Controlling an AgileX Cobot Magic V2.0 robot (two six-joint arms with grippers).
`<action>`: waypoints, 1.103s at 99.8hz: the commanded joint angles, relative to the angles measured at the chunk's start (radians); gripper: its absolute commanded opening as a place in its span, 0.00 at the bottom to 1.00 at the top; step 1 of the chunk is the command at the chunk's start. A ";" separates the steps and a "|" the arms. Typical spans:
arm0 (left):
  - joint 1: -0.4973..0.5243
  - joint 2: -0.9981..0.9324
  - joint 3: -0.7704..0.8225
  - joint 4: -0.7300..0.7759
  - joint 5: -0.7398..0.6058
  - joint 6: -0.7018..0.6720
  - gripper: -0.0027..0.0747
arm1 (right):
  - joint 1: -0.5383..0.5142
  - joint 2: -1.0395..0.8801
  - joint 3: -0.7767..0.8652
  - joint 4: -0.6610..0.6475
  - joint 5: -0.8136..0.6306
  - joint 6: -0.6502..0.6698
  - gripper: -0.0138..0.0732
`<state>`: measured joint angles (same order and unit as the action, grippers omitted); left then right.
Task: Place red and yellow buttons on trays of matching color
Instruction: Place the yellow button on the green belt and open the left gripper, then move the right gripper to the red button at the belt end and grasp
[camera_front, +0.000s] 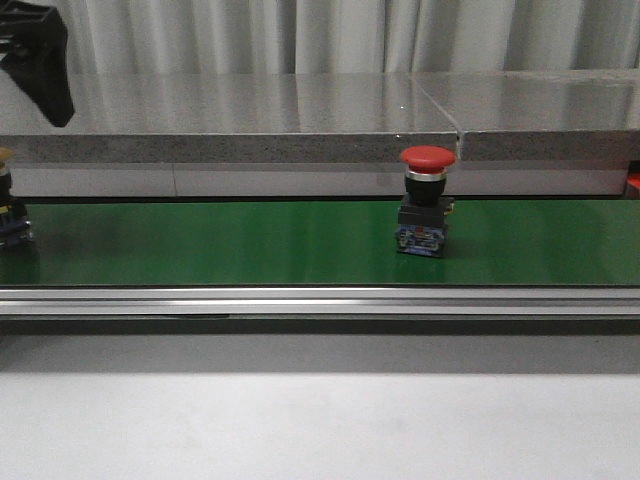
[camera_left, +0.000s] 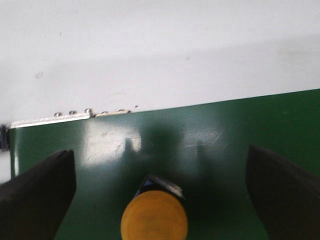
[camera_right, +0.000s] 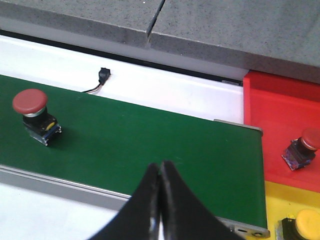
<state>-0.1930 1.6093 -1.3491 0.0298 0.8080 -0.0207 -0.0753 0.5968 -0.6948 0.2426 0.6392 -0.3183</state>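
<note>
A yellow button (camera_left: 154, 220) stands on the green belt (camera_left: 210, 150), below the left fingers (camera_left: 37, 192), which are spread wide and clear of it. The right fingers (camera_right: 172, 200) are pressed together, holding nothing, above the belt's near edge. A red button (camera_front: 425, 215) stands mid-belt, well apart from them. Past the belt's end, a red tray (camera_right: 280, 115) holds another red button (camera_right: 302, 149); a yellow tray (camera_right: 282, 197) holds a yellow one (camera_right: 302, 225). Behind the belt runs a grey stone surface (camera_front: 300, 120), then pale curtains (camera_front: 330, 35).
</note>
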 joint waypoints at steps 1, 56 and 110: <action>-0.031 -0.067 -0.041 -0.009 -0.066 0.005 0.91 | 0.001 0.000 -0.026 0.011 -0.065 -0.005 0.08; -0.049 -0.441 0.136 -0.030 -0.213 -0.030 0.84 | 0.001 0.000 -0.026 0.011 -0.064 -0.005 0.08; -0.043 -0.957 0.626 -0.023 -0.322 -0.079 0.37 | 0.001 0.000 -0.026 0.011 -0.066 -0.005 0.08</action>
<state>-0.2348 0.7176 -0.7464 0.0081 0.5741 -0.0827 -0.0753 0.5968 -0.6948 0.2426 0.6392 -0.3183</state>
